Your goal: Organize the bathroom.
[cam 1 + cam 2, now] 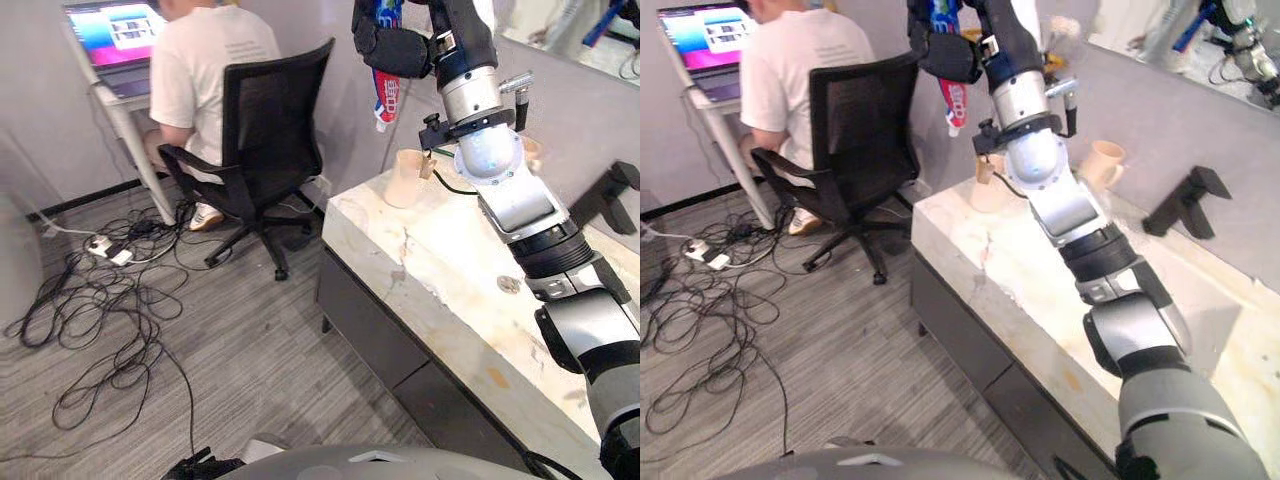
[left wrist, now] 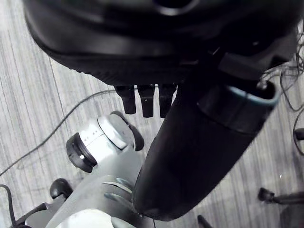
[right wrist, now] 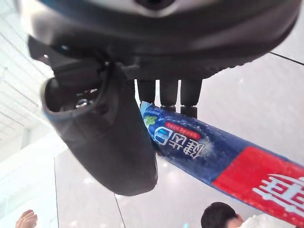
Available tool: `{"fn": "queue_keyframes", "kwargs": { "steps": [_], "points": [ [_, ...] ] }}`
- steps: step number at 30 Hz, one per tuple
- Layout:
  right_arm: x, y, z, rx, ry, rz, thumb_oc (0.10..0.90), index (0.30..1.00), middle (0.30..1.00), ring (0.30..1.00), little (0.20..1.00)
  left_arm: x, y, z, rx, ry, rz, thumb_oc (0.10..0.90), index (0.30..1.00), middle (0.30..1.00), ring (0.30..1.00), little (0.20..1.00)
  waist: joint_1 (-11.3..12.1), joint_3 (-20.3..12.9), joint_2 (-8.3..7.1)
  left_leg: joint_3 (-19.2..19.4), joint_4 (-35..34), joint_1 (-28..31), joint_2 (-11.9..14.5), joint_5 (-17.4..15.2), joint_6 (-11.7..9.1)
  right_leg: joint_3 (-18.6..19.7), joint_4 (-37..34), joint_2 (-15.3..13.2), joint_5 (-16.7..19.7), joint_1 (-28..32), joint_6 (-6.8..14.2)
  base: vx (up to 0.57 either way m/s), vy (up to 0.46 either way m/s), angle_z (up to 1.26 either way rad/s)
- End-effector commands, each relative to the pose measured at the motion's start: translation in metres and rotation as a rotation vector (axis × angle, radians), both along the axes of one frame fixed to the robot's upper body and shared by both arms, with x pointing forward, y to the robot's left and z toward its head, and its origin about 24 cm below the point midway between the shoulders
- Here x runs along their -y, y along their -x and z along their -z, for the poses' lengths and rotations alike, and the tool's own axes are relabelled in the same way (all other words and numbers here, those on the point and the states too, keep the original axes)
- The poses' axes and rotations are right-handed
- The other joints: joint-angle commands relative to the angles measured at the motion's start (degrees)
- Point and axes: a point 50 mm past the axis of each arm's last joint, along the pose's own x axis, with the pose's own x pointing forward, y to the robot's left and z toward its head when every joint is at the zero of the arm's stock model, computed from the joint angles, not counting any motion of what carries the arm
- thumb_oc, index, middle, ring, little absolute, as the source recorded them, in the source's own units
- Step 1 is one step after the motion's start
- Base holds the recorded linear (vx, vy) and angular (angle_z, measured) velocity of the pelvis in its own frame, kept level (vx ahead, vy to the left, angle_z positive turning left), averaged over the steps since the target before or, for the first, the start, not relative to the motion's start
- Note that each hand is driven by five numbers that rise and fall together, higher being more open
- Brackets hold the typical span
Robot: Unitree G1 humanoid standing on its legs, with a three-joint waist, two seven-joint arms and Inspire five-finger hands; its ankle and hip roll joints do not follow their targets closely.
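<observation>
My right hand is raised high above the left end of the marble counter. Its fingers and thumb are curled round the top of a blue, red and white toothpaste tube, which hangs down from the hand and shows close up as the tube in the right wrist view. Below it a beige cup stands on the counter by the wall, and a second beige cup with a handle stands further right. My left hand hangs over the floor with relaxed fingers, holding nothing.
A black faucet stands at the wall, with a mirror above. A person sits on a black office chair at a laptop desk, left of the counter. Loose cables lie on the grey floor.
</observation>
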Motion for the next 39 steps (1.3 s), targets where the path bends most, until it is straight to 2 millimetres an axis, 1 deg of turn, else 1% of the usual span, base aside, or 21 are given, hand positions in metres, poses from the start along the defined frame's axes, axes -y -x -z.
{"fn": "queue_keyframes", "kwargs": {
  "steps": [1, 4, 7, 9, 10, 12, 13, 16, 21, 25, 28, 30, 34, 39],
  "points": [
    [0.003, 0.007, -0.074, 0.27, -0.052, 0.111, 0.4, 0.3, 0.3, 0.3, 0.3, -0.006, -0.017, -0.003, 0.024, -0.061, 0.035, 0.8, 0.9, 0.9, 0.9, 0.9, 1.79, -3.41, -1.95, 1.06, 0.4, -0.64, -0.23, -2.26, -0.43, -2.81, 0.19, -2.48, -4.29, 2.7, 1.37, 0.06, -0.038, 0.22],
    [0.011, -0.005, -0.075, 0.247, -0.033, 0.202, 0.4, 0.3, 0.3, 0.3, 0.3, -0.005, -0.02, -0.003, 0.021, -0.075, 0.036, 0.8, 0.9, 0.9, 0.9, 0.9, 2.72, -3.68, -2.64, 0.51, -0.02, -1.06, 0.12, -1.69, -0.83, -4.06, -0.11, -2.15, -4.49, 3.17, 1.13, 0.06, -0.035, 0.27],
    [0.02, -0.012, -0.075, 0.236, -0.019, 0.273, 0.4, 0.3, 0.3, 0.3, 0.3, -0.007, -0.02, -0.004, 0.014, -0.085, 0.035, 0.8, 0.9, 0.9, 0.9, 0.9, 3.5, -3.68, -3.0, 0.31, -0.17, -1.48, 0.47, -1.23, -1.08, -5.15, -0.11, -1.96, -4.79, 3.62, 0.89, 0.05, -0.025, 0.16],
    [0.024, -0.014, -0.075, 0.235, -0.005, 0.31, 0.4, 0.3, 0.3, 0.3, 0.3, -0.007, -0.019, -0.004, 0.009, -0.091, 0.033, 0.8, 0.9, 0.9, 0.9, 0.9, 3.78, -3.73, -3.11, 0.28, -0.17, -1.74, 0.62, -1.02, -1.22, -5.61, -0.11, -1.86, -4.93, 3.78, 0.78, 0.06, -0.026, 0.2],
    [0.031, -0.017, -0.074, 0.233, 0.012, 0.356, 0.4, 0.3, 0.3, 0.3, 0.3, -0.009, -0.017, -0.004, 0.003, -0.098, 0.025, 0.8, 0.9, 0.9, 0.9, 0.9, 4.14, -3.74, -3.21, 0.24, -0.17, -2.12, 0.85, -0.62, -1.39, -6.21, -0.11, -1.77, -4.99, 3.95, 0.62, 0.06, -0.028, 0.17],
    [0.033, -0.018, -0.073, 0.231, 0.015, 0.37, 0.4, 0.3, 0.3, 0.3, 0.3, -0.009, -0.017, -0.004, 0.001, -0.101, 0.022, 0.8, 0.9, 0.9, 0.9, 0.9, 4.24, -3.71, -3.24, 0.31, -0.17, -2.19, 0.95, -0.53, -1.47, -6.43, -0.11, -1.73, -5.06, 4.03, 0.53, 0.06, -0.024, 0.14],
    [0.038, -0.02, -0.073, 0.221, 0.021, 0.4, 0.4, 0.3, 0.3, 0.3, 0.3, -0.011, -0.017, -0.004, -0.002, -0.106, 0.016, 0.8, 0.9, 0.9, 0.9, 0.9, 4.41, -3.69, -3.25, 0.43, -0.17, -2.35, 1.13, -0.34, -1.6, -6.85, -0.11, -1.66, -5.2, 4.24, 0.36, 0.06, -0.027, 0.13],
    [0.046, -0.023, -0.07, 0.208, 0.041, 0.439, 0.4, 0.3, 0.3, 0.3, 0.3, -0.013, -0.015, -0.005, -0.007, -0.115, 0.016, 0.8, 0.9, 0.9, 0.9, 0.9, 4.58, -3.58, -3.2, 0.57, -0.11, -2.46, 1.36, -0.12, -1.79, -7.35, -0.07, -1.6, -5.39, 4.62, 0.1, 0.08, -0.038, 0.16],
    [0.055, -0.025, -0.063, 0.182, 0.074, 0.486, 0.4, 0.3, 0.3, 0.3, 0.3, -0.017, -0.01, -0.006, -0.015, -0.128, 0.009, 0.8, 0.9, 0.9, 0.9, 0.9, 4.61, -3.41, -2.71, 1.17, -0.11, -2.34, 1.8, 0.13, -1.98, -7.87, 0.03, -1.52, -5.79, 5.27, -0.29, 0.07, -0.033, 0.06],
    [0.057, -0.026, -0.058, 0.172, 0.093, 0.503, 0.4, 0.3, 0.3, 0.3, 0.3, -0.019, -0.006, -0.006, -0.025, -0.131, 0.01, 0.8, 0.9, 0.9, 0.9, 0.9, 4.49, -3.22, -2.21, 1.55, -0.06, -2.18, 2.06, 0.11, -2.03, -7.75, 0.23, -1.47, -6.12, 5.58, -0.47, 0.06, -0.036, 0.03],
    [0.06, -0.026, -0.056, 0.165, 0.107, 0.513, 0.4, 0.3, 0.3, 0.3, 0.3, -0.021, -0.003, -0.006, -0.03, -0.132, 0.012, 0.8, 0.9, 0.9, 0.9, 0.9, 4.11, -2.84, -1.81, 1.75, 0.09, -1.92, 2.1, -0.02, -1.99, -7.36, 0.52, -1.46, -6.31, 5.71, -0.54, 0.04, -0.035, 0.0],
    [0.06, -0.026, -0.051, 0.158, 0.119, 0.512, 0.4, 0.3, 0.3, 0.3, 0.3, -0.02, -0.002, -0.005, -0.028, -0.129, 0.004, 0.8, 0.9, 0.9, 0.9, 0.9, 3.5, -2.55, -1.29, 2.8, 0.18, -1.61, 2.41, -0.13, -2.07, -6.72, 0.33, -1.36, -6.37, 5.88, -0.67, 0.03, -0.038, -0.03],
    [0.063, -0.025, -0.046, 0.145, 0.129, 0.519, 0.4, 0.3, 0.3, 0.3, 0.3, -0.021, -0.003, -0.005, -0.022, -0.126, -0.001, 0.8, 0.9, 0.9, 0.9, 0.9, 2.84, -2.32, -0.78, 3.84, 0.33, -1.41, 2.75, -0.21, -2.17, -6.06, 0.16, -1.28, -6.4, 5.97, -0.72, 0.03, -0.028, -0.05],
    [0.071, -0.025, -0.042, 0.15, 0.129, 0.552, 0.4, 0.3, 0.3, 0.3, 0.3, -0.022, -0.008, -0.006, -0.012, -0.127, -0.007, 0.8, 0.9, 0.9, 0.9, 0.9, 2.44, -2.12, -0.5, 4.47, 0.4, -1.21, 3.05, -0.27, -2.21, -5.98, 0.26, -1.19, -6.61, 6.19, -0.83, 0.04, -0.029, -0.06]
  ]
}}
